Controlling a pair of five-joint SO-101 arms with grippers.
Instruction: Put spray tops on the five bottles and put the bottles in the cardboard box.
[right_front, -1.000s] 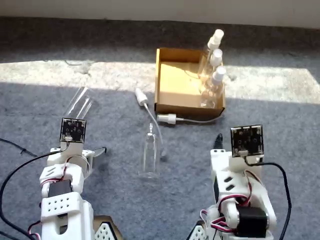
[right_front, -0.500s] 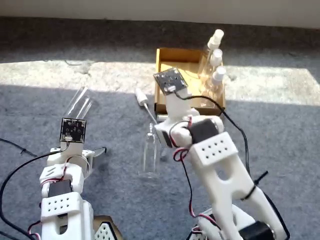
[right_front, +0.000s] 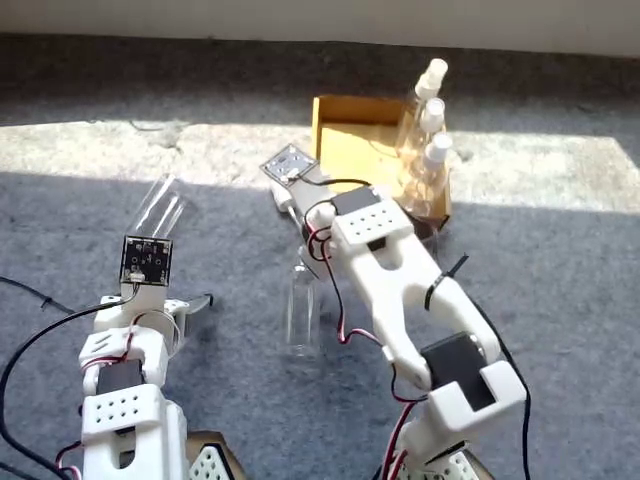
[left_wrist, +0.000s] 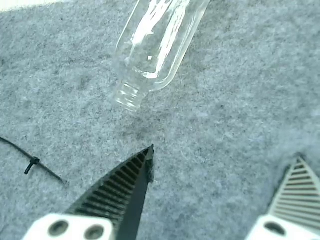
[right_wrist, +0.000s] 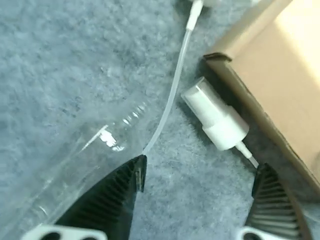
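A capless clear bottle (right_front: 301, 312) lies mid-carpet, and another (right_front: 160, 205) (left_wrist: 155, 45) lies on its side at the left. My left gripper (left_wrist: 225, 155) (right_front: 190, 305) is open just short of the left bottle's neck. My right arm (right_front: 365, 225) stretches over the carpet in front of the cardboard box (right_front: 350, 165). Its gripper (right_wrist: 200, 170) is open above a white spray top (right_wrist: 215, 122) lying beside the box corner (right_wrist: 280, 65). The mid-carpet bottle (right_wrist: 75, 165) is by one finger. A second spray top's thin tube (right_wrist: 175, 95) runs between bottle and top.
Three bottles with spray tops (right_front: 432, 110) stand along the box's right side. A black cable (left_wrist: 30, 162) lies on the grey carpet near my left gripper. A sunlit strip crosses the carpet behind the box.
My right arm has swung from its folded pose at the lower right forward and left, and now hangs over the spray tops in front of the box. The left arm has not moved.
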